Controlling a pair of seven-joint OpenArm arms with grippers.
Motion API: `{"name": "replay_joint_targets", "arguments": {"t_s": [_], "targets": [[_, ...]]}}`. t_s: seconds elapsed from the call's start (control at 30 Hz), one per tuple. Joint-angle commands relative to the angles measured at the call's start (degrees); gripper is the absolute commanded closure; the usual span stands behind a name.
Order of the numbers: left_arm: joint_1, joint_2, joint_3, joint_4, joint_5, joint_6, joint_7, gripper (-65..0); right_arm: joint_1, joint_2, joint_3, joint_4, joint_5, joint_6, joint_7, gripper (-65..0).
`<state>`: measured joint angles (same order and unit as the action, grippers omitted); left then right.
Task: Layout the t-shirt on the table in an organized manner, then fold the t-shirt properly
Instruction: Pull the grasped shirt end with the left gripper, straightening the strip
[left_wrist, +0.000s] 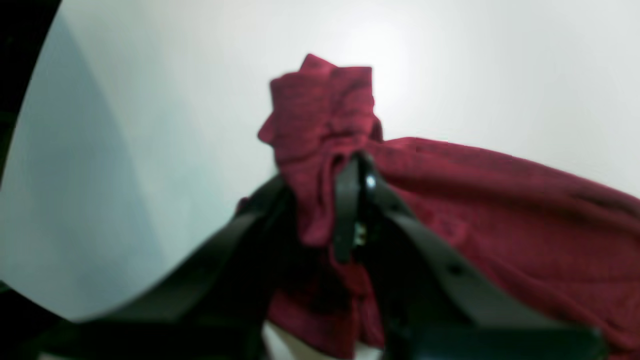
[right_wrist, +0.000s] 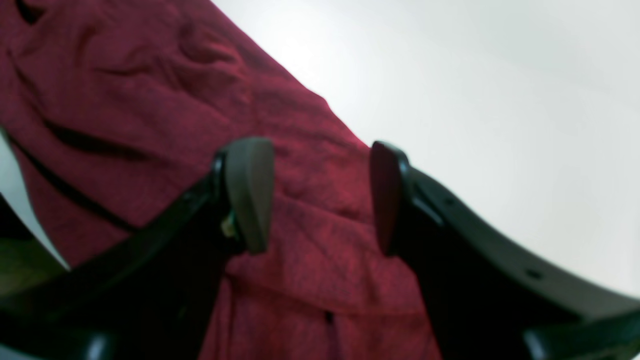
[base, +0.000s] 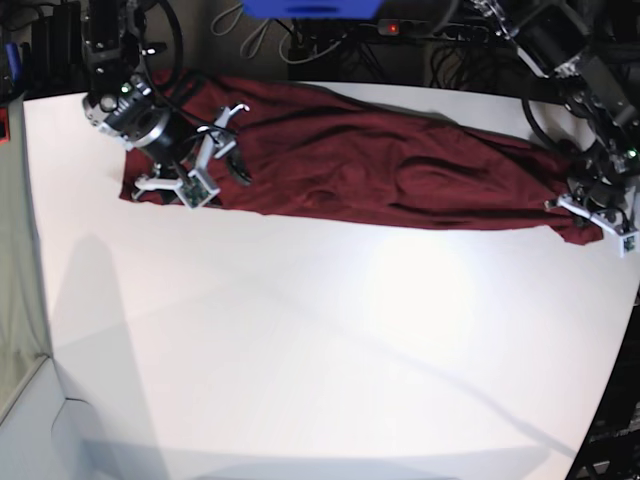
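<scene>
The dark red t-shirt (base: 380, 170) lies stretched in a long wrinkled band across the far part of the white table (base: 300, 350). At its right end in the base view, my left gripper (base: 585, 212) is shut on a bunched corner. The left wrist view shows that fabric (left_wrist: 500, 200) pinched in the gripper (left_wrist: 320, 192), with a crumpled tuft above the fingers. My right gripper (base: 218, 150) hovers open over the left end of the shirt. In the right wrist view its fingertips (right_wrist: 247, 195) straddle the cloth's edge (right_wrist: 125, 100), and nothing is between them.
Cables and a blue object (base: 310, 8) lie beyond the table's far edge. The table's curved edge (base: 615, 380) runs down the right side. White tabletop (right_wrist: 500, 100) shows beside the shirt in the right wrist view.
</scene>
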<state>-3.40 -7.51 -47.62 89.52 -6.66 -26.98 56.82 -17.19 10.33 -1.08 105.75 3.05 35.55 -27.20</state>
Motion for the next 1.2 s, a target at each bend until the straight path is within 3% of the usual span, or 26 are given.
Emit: {"name": "replay_joint_targets", "arguments": {"t_s": [0.0, 0.07, 0.13, 0.33, 0.5, 0.77, 0.9, 1.07, 1.17], "targets": [[-1.66, -1.59, 0.01, -0.24, -0.86, 0.13, -1.21, -0.6, 0.27, 0.27, 0.16, 1.19, 0.78, 0.01, 1.4, -31.7], [-1.92, -2.29, 0.01, -1.3, -1.04, 0.3, -1.21, -1.4, 0.27, 0.27, 0.07, 1.19, 0.78, 0.01, 1.4, -31.7], [-2.01, -2.56, 0.01, -1.65, -1.04, 0.3, -1.21, -6.1, 0.27, 0.27, 0.16, 1.19, 0.78, 0.01, 1.4, -31.7], [-2.71, -2.56, 0.01, -1.47, -1.04, 0.39, -1.21, -29.8, 0.27, 0.53, 0.16, 1.19, 0.78, 0.01, 1.4, -31.7], [-2.71, -2.56, 0.01, -1.47, -1.12, 0.04, -1.04, -42.3, 0.27, 0.62, 0.16, 1.19, 0.78, 0.01, 1.4, -31.7], [0.1, -2.29, -0.16, 3.28, -1.21, -0.14, -0.42, -43.7, 0.27, 0.62, 0.25, 1.19, 0.78, 0.01, 1.4, -31.8], [3.44, 0.08, -3.33, 8.9, -1.48, -0.23, -0.33, -43.7, 0.27, 0.62, 0.33, 1.19, 0.78, 0.01, 1.4, -31.8], [10.3, 1.66, -4.74, 14.18, -4.82, -0.23, 4.15, -43.7, 0.27, 0.53, 0.33, 1.19, 0.78, 0.01, 1.4, -31.8], [13.73, 1.66, -4.74, 14.18, -7.89, -0.23, 3.09, -43.7, 0.27, 0.53, 0.16, 1.19, 0.95, 0.01, 1.4, -31.8]]}}
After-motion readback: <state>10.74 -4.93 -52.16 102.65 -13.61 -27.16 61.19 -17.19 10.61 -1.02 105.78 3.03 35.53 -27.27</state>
